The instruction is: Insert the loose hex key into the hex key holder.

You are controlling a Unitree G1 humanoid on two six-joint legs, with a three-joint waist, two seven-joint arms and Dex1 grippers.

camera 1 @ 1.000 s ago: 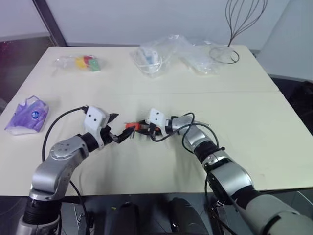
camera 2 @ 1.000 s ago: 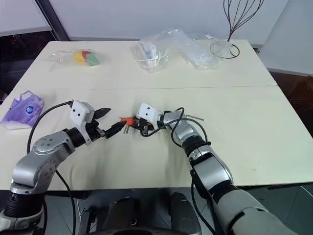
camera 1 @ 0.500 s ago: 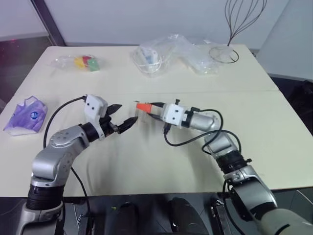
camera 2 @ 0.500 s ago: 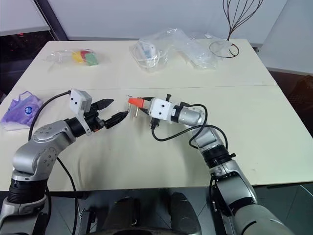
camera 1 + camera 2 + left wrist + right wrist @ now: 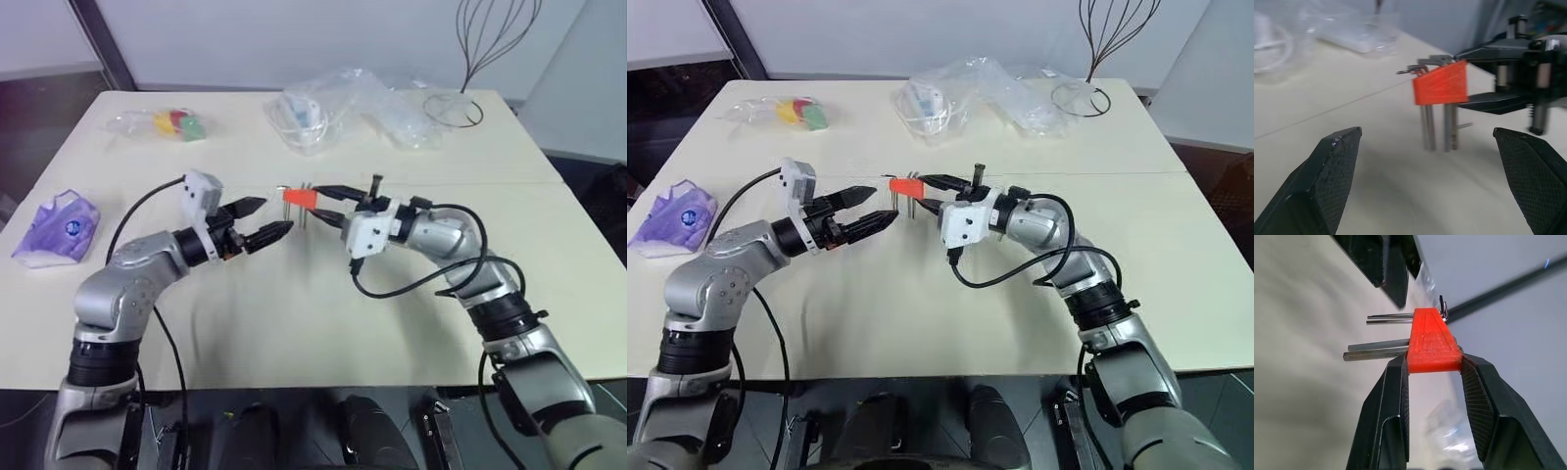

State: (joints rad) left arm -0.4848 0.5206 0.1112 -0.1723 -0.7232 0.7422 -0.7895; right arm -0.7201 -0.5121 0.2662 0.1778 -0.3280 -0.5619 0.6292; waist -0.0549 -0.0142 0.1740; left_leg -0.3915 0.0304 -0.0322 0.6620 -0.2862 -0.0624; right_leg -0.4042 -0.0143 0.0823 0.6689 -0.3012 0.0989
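My right gripper (image 5: pixel 927 193) is shut on the hex key holder (image 5: pixel 906 185), a small red-orange block held above the table (image 5: pixel 294 313). Its short grey keys (image 5: pixel 1439 128) hang down from it. The holder (image 5: pixel 1430 340) sits clamped between the two black fingers. My left gripper (image 5: pixel 878 208) is open, level, just left of the holder and pointing at it, touching nothing. A short grey sliver (image 5: pixel 1465 126) lies on the table beyond the holder; I cannot tell whether it is the loose hex key.
A purple packet (image 5: pixel 54 227) lies at the table's left edge. A bag of coloured pieces (image 5: pixel 176 125) and crumpled clear plastic bags (image 5: pixel 333 108) sit at the back, with a wire whisk (image 5: pixel 480 49) at the back right.
The right gripper has lifted the holder off the table and rolled, so the keys now hang down. The left gripper has risen and turned toward the holder, still open.
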